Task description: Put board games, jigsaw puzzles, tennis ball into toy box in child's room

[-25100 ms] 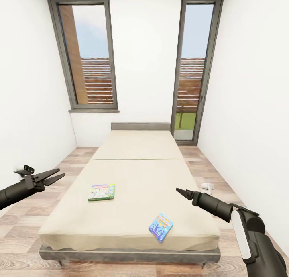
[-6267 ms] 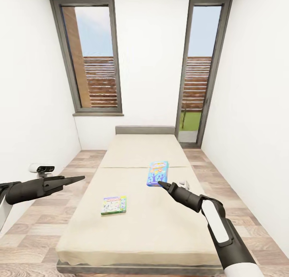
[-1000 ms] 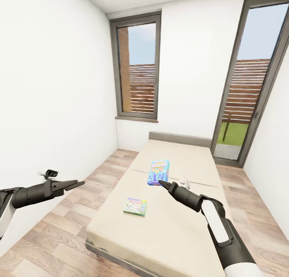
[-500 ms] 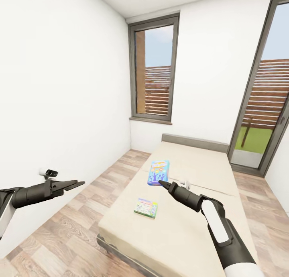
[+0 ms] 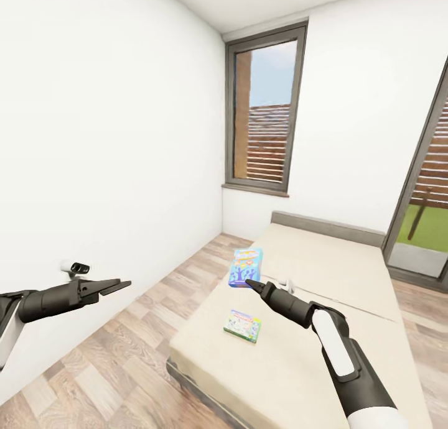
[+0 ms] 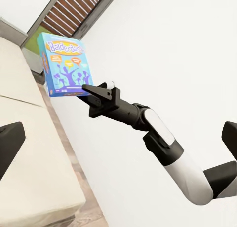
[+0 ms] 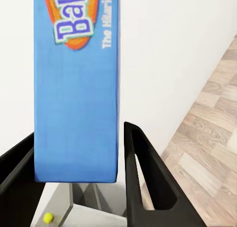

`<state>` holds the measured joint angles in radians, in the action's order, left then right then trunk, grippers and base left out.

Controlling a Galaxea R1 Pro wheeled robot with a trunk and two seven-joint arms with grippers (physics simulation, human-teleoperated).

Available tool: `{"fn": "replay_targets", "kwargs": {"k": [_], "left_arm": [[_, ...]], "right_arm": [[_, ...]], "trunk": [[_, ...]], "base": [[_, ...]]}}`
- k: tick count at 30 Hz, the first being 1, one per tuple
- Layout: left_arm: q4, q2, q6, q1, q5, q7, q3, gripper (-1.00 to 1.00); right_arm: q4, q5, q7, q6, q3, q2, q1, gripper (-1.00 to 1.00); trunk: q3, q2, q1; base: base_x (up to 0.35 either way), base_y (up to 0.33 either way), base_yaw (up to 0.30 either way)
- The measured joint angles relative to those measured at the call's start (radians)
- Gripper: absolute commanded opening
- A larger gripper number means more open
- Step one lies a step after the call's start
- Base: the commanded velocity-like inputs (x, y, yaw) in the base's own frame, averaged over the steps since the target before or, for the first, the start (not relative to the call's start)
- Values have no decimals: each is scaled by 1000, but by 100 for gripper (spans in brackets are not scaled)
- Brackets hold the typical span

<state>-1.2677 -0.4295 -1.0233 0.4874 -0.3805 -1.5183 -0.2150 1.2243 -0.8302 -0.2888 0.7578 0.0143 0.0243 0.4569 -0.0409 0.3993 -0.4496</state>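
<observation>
White walls and a wood-plank floor (image 5: pixel 118 360) close in the narrow room, with a long beige bed (image 5: pixel 323 354) running toward a tall grey-framed window (image 5: pixel 264 112). Nearest, the right gripper (image 5: pixel 255 285) has its jaws clamped on the lower edge of a blue board game (image 5: pixel 245 267), a flat printed box held upright in the air above the bed, its long axis close to vertical and its printed face toward the head camera; the right wrist view shows the black fingers (image 7: pixel 143 182) pressed against its two broad faces. Below it, a smaller green-and-white board game (image 5: pixel 242 326) lies flat on the mattress near the bed's left edge. Out to the left, over the floor, the left gripper (image 5: pixel 115 285) hangs empty, jaws wide open. Far off in the right wrist view sits a small yellow-green ball (image 7: pixel 48 217).
</observation>
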Motion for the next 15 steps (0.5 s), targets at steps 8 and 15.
{"fn": "replay_targets", "kwargs": {"k": [8, 15], "left_arm": [[0, 0, 0, 0, 0, 0, 0, 100], [0, -1, 0, 0, 0, 0, 0, 100]], "right_arm": [[0, 0, 1, 0, 0, 0, 0, -100], [0, -1, 0, 0, 0, 0, 0, -100]], "trunk": [[-7, 0, 0], [-13, 0, 0]], "base": [[-9, -126, 246], [-64, -184, 246]]}}
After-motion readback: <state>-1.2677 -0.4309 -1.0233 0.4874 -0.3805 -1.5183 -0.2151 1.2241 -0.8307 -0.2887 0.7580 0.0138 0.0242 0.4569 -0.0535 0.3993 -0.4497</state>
